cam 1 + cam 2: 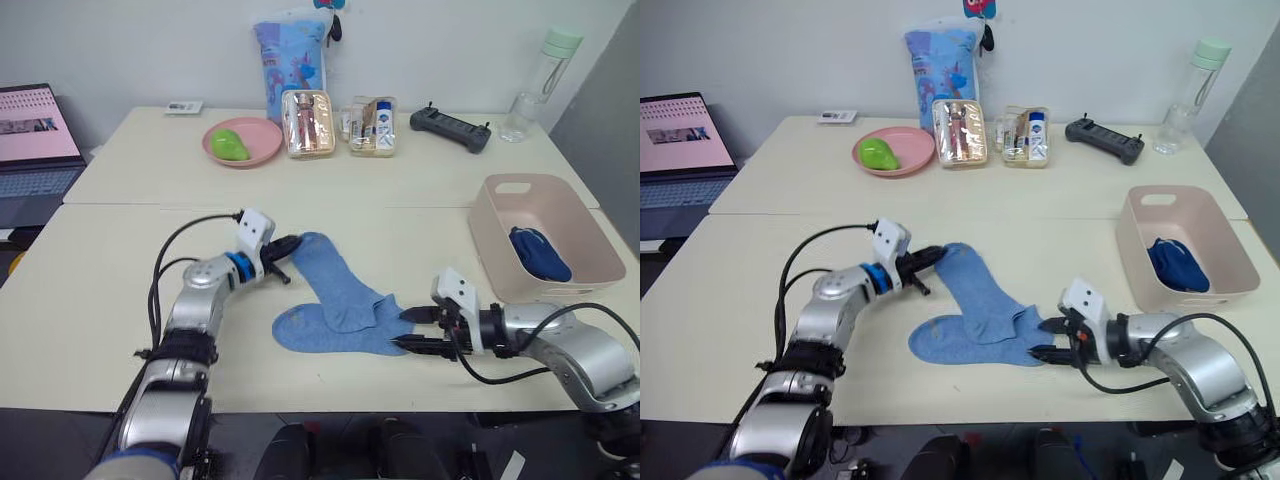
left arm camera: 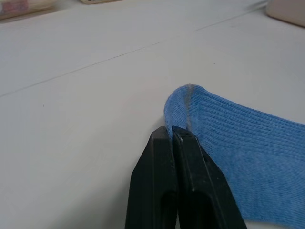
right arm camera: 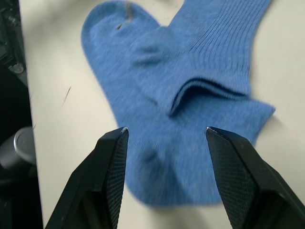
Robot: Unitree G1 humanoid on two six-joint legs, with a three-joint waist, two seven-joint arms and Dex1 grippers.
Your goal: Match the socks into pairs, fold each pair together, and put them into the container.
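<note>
Head views high above the counter (image 1: 120, 290), facing down; wrist views close over the light-blue socks (image 3: 190, 95), seen in all four.

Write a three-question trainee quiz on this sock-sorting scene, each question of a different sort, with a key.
1. True or false: the left gripper is shut on the toe of a light blue sock.
2. Multiple choice: what lies in the pink bin? A) a dark blue sock bundle B) a green fruit C) a bottle
3. Fill in: the right gripper is ____, facing the light blue socks' edge.

Key: 1 true; 2 A; 3 open
</note>
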